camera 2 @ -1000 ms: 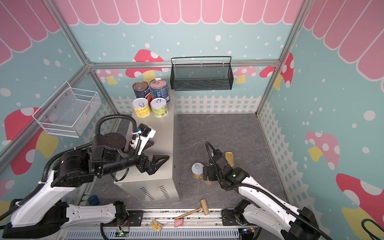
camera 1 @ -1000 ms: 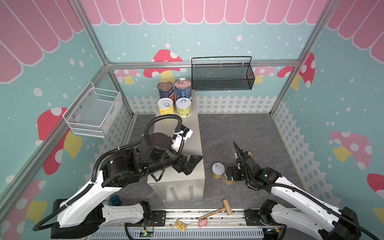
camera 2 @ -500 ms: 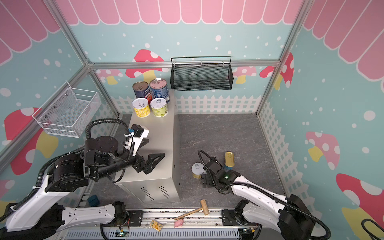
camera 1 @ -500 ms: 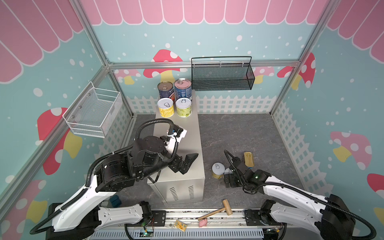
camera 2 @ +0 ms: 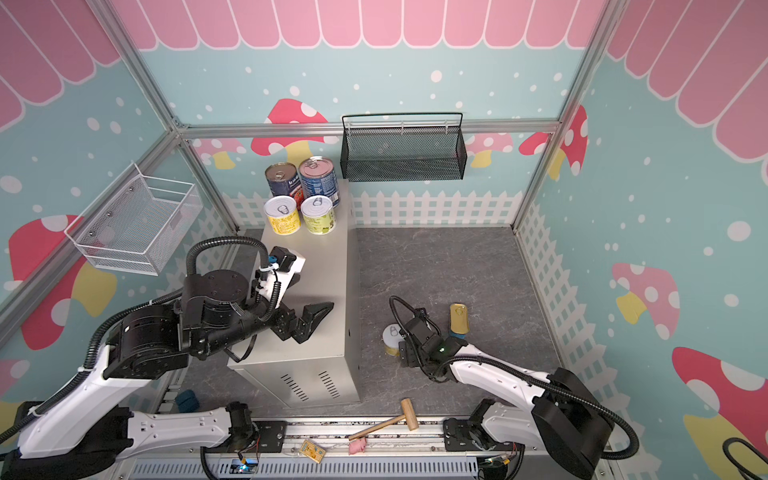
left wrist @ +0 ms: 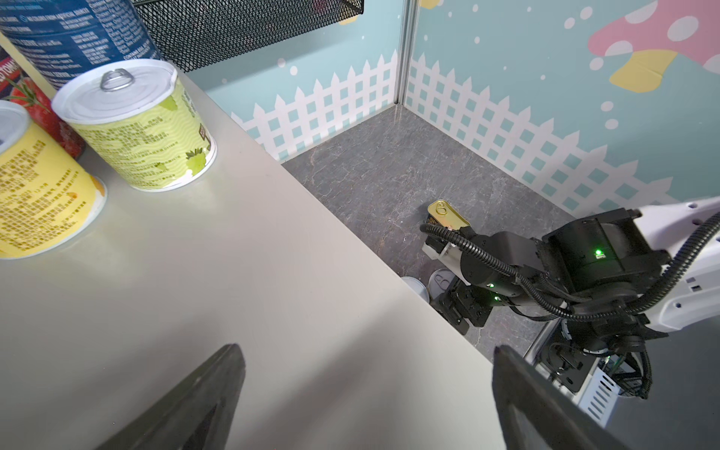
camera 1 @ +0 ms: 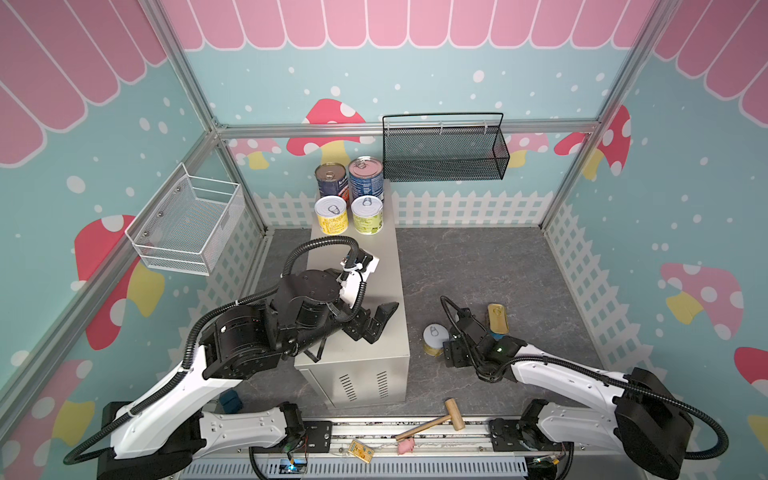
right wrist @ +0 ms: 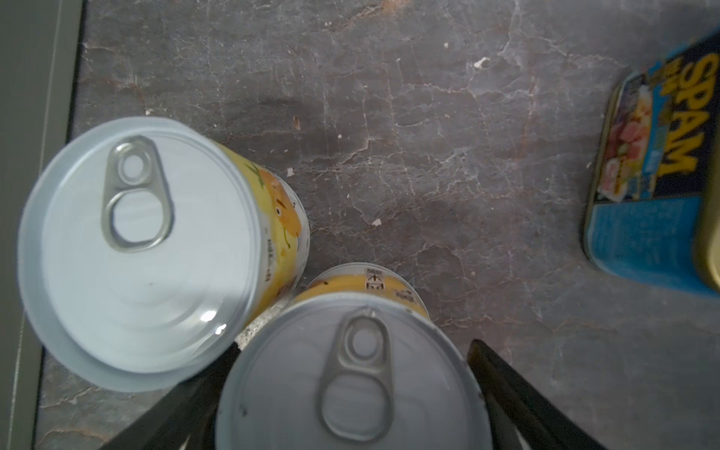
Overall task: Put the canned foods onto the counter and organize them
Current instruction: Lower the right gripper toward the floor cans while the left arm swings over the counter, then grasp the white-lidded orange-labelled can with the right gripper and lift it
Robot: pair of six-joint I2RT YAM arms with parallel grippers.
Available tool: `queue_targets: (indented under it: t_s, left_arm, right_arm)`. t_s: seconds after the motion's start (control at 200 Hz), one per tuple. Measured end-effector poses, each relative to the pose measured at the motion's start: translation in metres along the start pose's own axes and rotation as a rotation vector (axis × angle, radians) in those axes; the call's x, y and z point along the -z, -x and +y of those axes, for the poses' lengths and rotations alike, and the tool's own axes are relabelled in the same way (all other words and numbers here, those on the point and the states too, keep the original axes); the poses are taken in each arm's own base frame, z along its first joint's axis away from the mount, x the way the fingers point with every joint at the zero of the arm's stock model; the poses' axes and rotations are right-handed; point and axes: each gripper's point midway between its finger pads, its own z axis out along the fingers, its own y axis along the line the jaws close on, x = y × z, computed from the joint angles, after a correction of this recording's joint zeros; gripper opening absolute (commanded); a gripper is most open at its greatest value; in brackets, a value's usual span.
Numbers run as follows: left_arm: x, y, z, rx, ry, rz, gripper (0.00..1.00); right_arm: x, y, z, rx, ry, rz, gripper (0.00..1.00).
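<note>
Two tall cans (camera 1: 330,178) (camera 1: 365,176), four short cans (camera 1: 331,214) (camera 1: 367,214) (right wrist: 136,249) (right wrist: 350,389), one SPAM (camera 1: 497,318) (left gripper (camera 1: 380,322) open, right (right wrist: 350,346) unclear).

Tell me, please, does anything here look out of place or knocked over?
Nothing is tipped or spilled. Only the wooden mallet, a small pink toy and a yellow card lie loose at the front rail.

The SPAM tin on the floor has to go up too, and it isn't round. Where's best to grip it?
From above, jaws across the two long flat sides of the SPAM tin: it stands upright, gold lid up, and its narrow width is probably the easier span.
</note>
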Motion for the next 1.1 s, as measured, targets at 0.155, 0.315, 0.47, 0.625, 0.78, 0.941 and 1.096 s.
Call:
queue_targets:
  t_s: [0.155,0.315,0.47,0.625,0.78,0.941,1.096]
  left_arm:
    - [-0.007,0.0,0.002,0.009,0.029,0.011,0.99]
    - [-0.01,0.006,0.006,0.032,0.062,0.002,0.99]
    - [-0.006,0.008,0.011,0.07,0.087,-0.014,0.99]
    - [-0.001,0.002,0.015,0.083,0.089,-0.012,0.99]
    - [0.005,-0.004,0.017,0.068,0.09,0.007,0.99]
    - [0.021,-0.011,0.025,0.04,0.095,0.019,1.0]
    - [0.049,-0.005,0.034,0.02,0.091,-0.009,0.99]
  right_arm:
    - [0.001,0.004,0.0,0.027,0.001,-0.023,0.75]
    - [0.005,0.004,-0.002,0.06,0.01,-0.033,0.71]
    - [0.015,0.006,-0.003,0.106,0.013,-0.038,0.7]
    - [0.043,0.029,0.004,0.152,0.03,-0.064,0.69]
    - [0.106,0.082,0.022,0.208,0.108,-0.197,0.7]
    - [0.185,0.138,0.041,0.295,0.198,-0.364,0.7]
    - [0.25,0.181,0.065,0.382,0.293,-0.471,0.7]
